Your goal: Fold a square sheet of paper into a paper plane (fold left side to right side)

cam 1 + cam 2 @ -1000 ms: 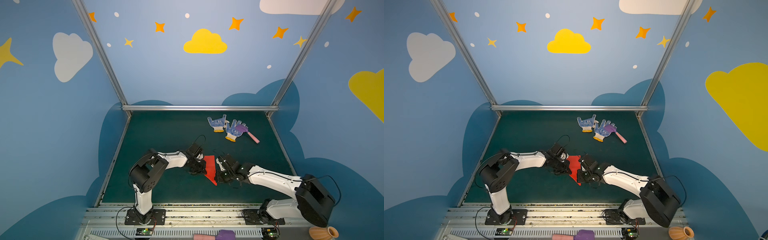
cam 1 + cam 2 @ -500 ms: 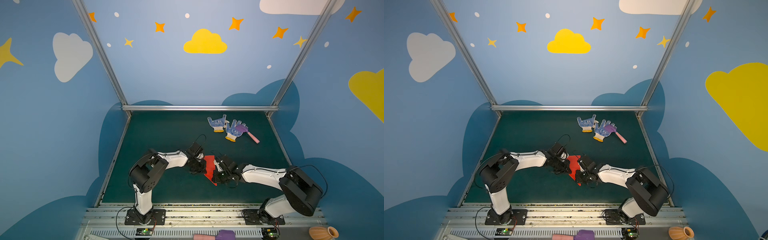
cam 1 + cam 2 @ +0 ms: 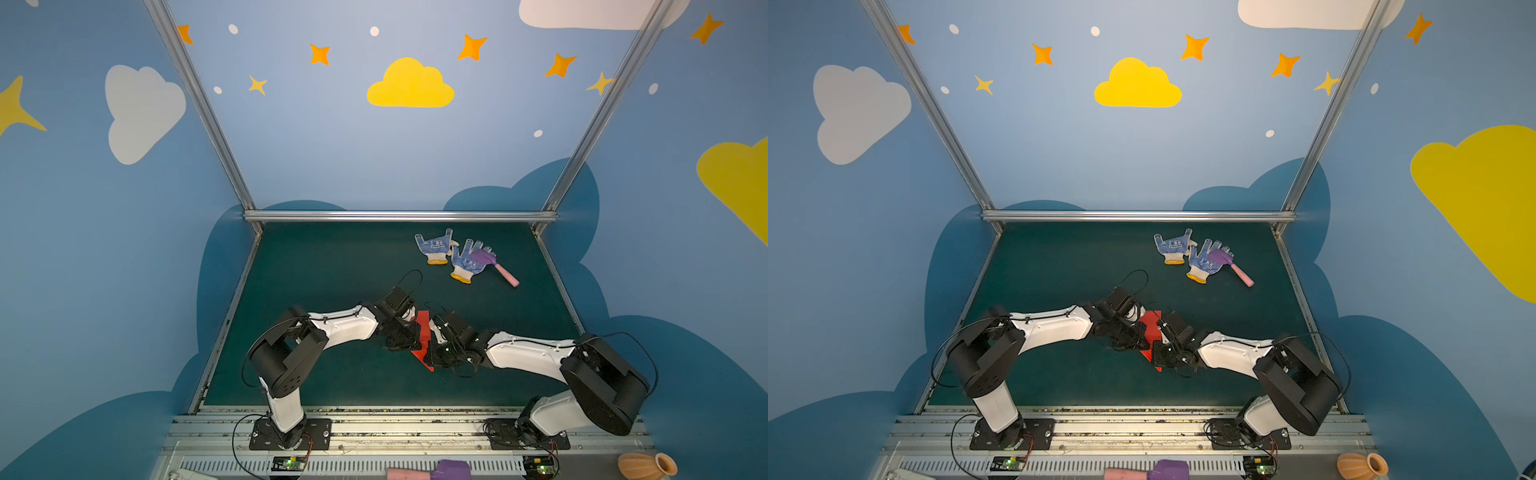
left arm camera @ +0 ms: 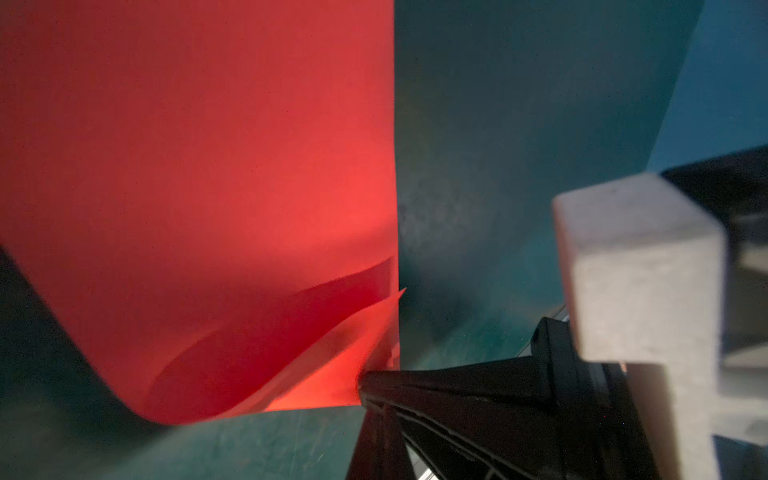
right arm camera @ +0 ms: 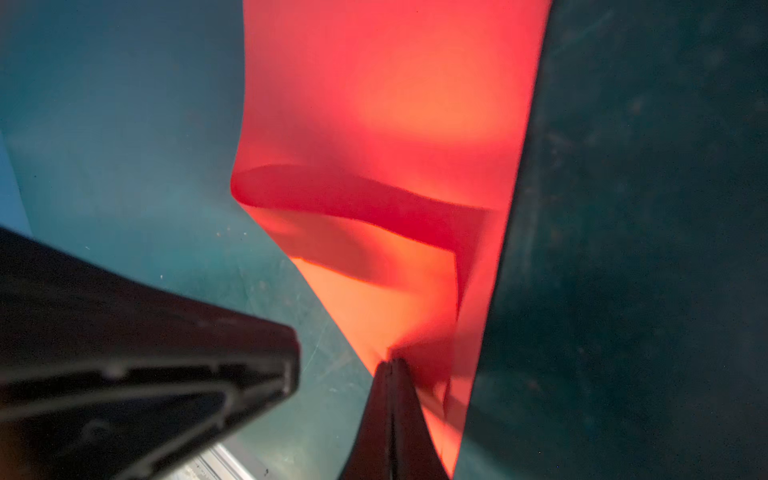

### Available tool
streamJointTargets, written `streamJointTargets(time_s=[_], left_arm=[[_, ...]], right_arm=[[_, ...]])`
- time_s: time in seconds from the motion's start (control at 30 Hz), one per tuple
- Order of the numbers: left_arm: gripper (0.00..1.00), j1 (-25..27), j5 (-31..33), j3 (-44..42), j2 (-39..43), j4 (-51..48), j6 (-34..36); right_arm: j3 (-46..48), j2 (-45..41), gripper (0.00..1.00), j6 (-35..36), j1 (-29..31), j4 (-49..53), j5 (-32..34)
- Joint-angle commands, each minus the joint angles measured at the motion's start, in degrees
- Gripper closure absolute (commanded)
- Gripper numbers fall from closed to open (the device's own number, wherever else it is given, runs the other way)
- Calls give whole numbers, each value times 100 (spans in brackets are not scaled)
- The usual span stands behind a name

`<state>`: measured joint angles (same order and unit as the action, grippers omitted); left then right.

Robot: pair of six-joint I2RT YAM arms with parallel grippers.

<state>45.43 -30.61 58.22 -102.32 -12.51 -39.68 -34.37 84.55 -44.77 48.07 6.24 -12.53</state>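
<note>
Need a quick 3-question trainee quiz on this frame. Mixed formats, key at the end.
1. Fill in: the right gripper is ___ on the red paper.
2. True or false: the paper lies flat and untouched.
3. Which thing lies across a glove? A. toy shovel B. scissors C. cup

Key: 1 shut; 2 false; 3 A.
</note>
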Motion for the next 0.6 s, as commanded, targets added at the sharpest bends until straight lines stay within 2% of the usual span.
streamJointTargets(time_s=[0.0,0.57], left_arm=[[96,26,133,-41,-228,3,24],[96,-241,402,-326,-511,-81,318]], right_arm=[[247,326,100,-5,62,324,80],[330,290,100,-5,60,299,102]])
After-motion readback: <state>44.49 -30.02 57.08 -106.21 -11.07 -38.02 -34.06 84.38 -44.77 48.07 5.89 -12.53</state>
